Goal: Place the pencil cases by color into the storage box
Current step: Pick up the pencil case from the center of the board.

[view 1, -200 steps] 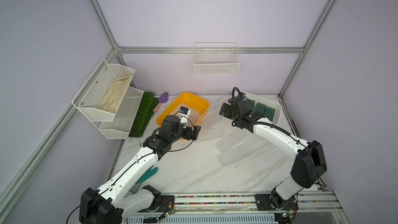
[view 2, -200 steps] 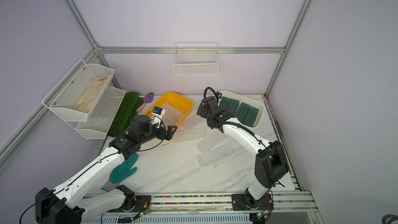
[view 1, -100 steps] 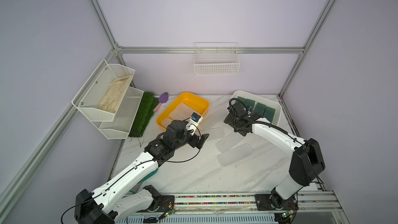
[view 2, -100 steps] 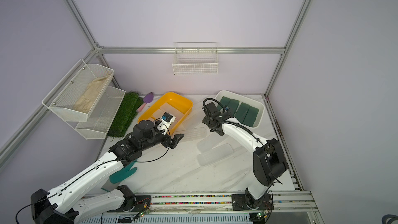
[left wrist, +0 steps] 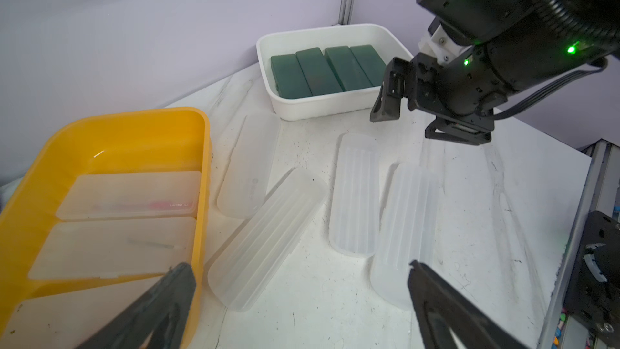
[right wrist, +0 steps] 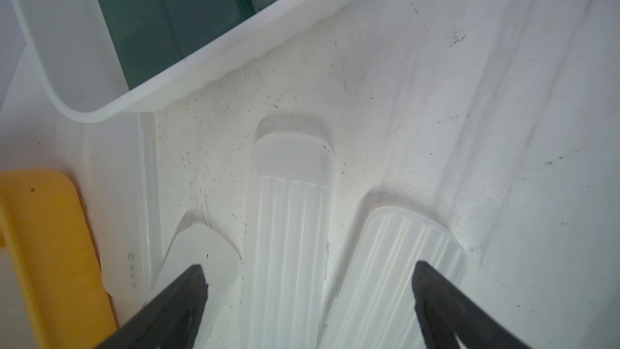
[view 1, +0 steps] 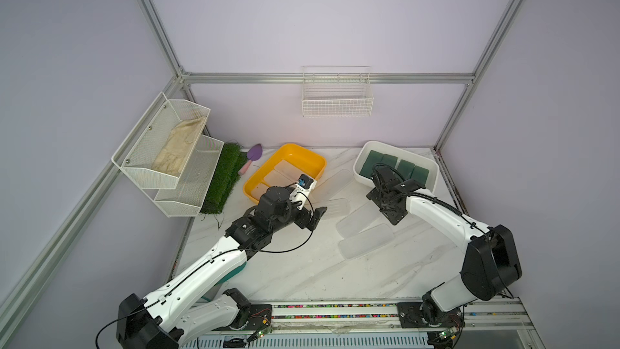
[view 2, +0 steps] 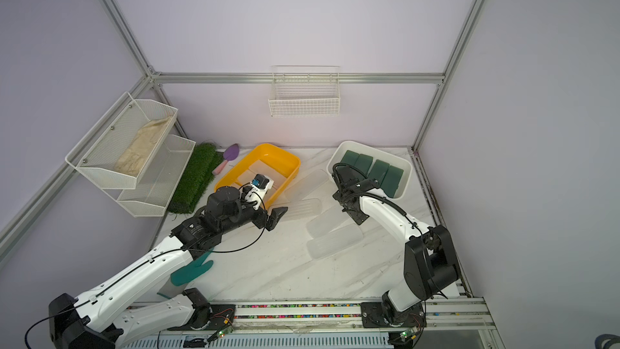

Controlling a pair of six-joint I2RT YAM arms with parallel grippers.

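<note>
Several dark green pencil cases (view 1: 406,166) (left wrist: 322,68) lie side by side in the white storage box (left wrist: 335,105). Three frosted pencil cases (left wrist: 131,196) lie in the yellow storage box (left wrist: 204,162). Several more frosted cases (view 1: 365,240) (view 2: 303,208) (left wrist: 355,196) lie loose on the table between the boxes. My left gripper (view 1: 315,219) (left wrist: 298,270) is open and empty, high over the table by the yellow box's near corner. My right gripper (view 1: 392,216) (right wrist: 310,271) is open and empty, just in front of the white box, above the ends of the loose frosted cases (right wrist: 288,229).
A teal glove (view 2: 191,271) lies under my left arm. A grass mat (view 1: 224,179), a purple trowel (view 1: 253,156) and wire shelves (view 1: 167,149) stand at the back left. A wire basket (view 1: 337,95) hangs on the back wall.
My left gripper has moved only a little, by the yellow box's near corner. My right gripper has drawn back from the white box toward the loose frosted cases. Both stayed open.
</note>
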